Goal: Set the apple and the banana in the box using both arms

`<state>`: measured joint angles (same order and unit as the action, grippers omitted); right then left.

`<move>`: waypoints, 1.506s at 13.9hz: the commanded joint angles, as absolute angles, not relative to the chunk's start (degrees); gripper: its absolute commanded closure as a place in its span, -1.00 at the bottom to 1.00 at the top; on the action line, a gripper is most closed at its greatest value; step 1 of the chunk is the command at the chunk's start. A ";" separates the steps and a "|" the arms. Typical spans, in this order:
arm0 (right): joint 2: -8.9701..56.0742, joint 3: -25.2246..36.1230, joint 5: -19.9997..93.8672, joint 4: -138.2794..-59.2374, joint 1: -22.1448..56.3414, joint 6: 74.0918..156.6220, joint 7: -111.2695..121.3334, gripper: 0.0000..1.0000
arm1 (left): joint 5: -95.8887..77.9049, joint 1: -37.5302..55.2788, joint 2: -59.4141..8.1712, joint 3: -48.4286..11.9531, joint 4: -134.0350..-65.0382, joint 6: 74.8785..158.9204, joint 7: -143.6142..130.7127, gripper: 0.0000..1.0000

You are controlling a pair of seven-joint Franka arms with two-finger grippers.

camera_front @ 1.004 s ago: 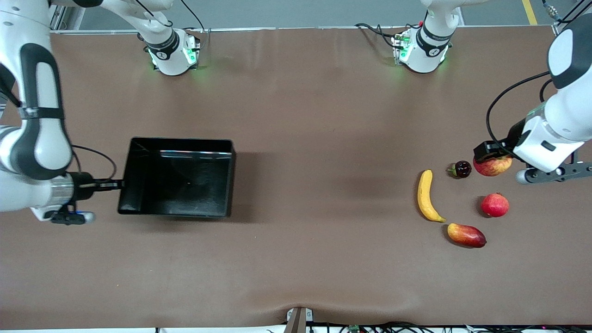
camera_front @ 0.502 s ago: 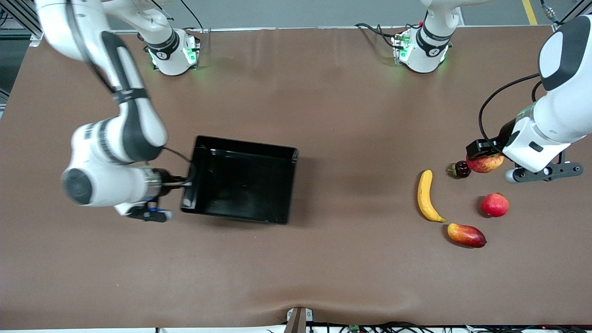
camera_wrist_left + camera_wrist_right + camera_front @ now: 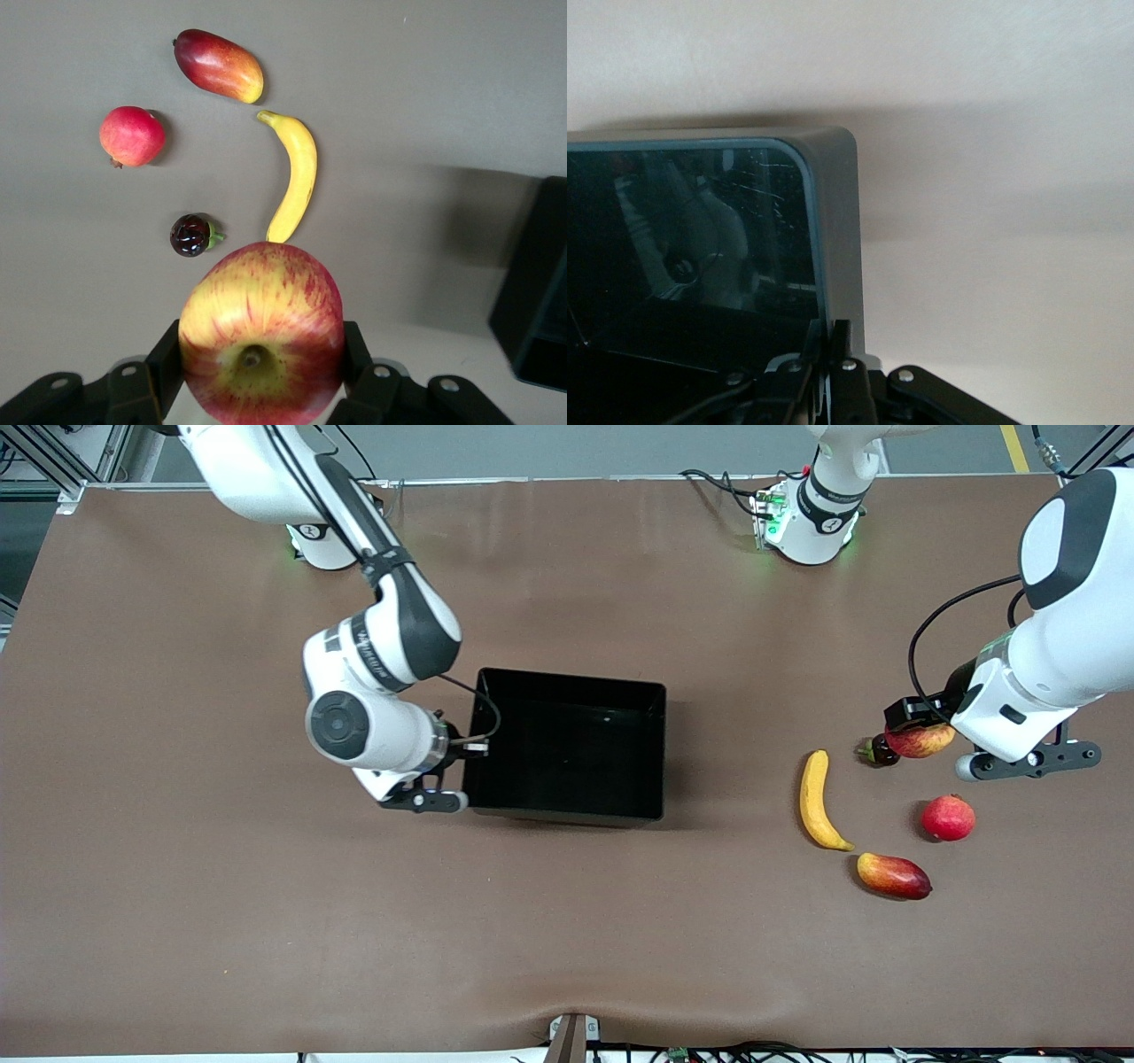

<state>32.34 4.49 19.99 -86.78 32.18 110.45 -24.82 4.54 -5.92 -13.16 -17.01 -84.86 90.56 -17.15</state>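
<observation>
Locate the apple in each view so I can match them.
Front view: apple in the left gripper, above the table by a small dark fruit.
Left wrist view: apple fills the foreground.
Right wrist view: not in it.
Shared landmark: banana.

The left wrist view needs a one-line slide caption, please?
Left gripper holds the apple above the table, with banana and three other fruits below.

- A brown surface [image 3: 567, 921] lies under me.
- A dark round fruit with a green stem [image 3: 878, 751] sits toward my left arm's end.
- A plain red round fruit [image 3: 948, 817] lies nearer the front camera than that one.
- A red-yellow mango [image 3: 893, 875] lies nearest the camera of the three.
</observation>
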 commanded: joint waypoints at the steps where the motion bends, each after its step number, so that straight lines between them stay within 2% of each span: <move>1: 34.27 5.18 21.88 -86.66 34.97 112.93 -26.72 1.00 | 4.83 -5.89 -12.83 -17.31 -84.55 89.74 -17.58 1.00; 5: 36.21 5.19 21.19 -87.54 36.56 114.52 -26.54 1.00 | 5.18 -4.23 -12.92 -17.31 -84.29 89.82 -18.19 1.00; 7: 36.39 5.36 20.74 -87.45 36.56 114.35 -26.54 -0.99 | 6.41 -2.38 -13.27 -17.31 -84.20 89.74 -21.08 1.00; 10: 35.42 5.97 20.74 -86.05 35.51 112.60 -26.37 -1.00 | 6.94 0.00 -14.32 -17.31 -84.20 90.09 -24.51 1.00; 13: 32.43 10.01 20.66 -81.50 33.49 105.14 -26.10 -1.00 | 6.68 0.79 -15.64 -17.31 -84.20 90.44 -26.18 1.00; 18: 32.34 21.25 17.67 -66.56 31.47 88.45 -24.09 -1.00 | 5.28 7.19 -17.40 -17.67 -84.64 91.05 -38.11 1.00; 21: 30.43 26.87 17.67 -62.76 30.41 81.93 -20.05 -1.00 | 3.96 12.64 -20.12 -17.75 -85.60 92.98 -46.82 1.00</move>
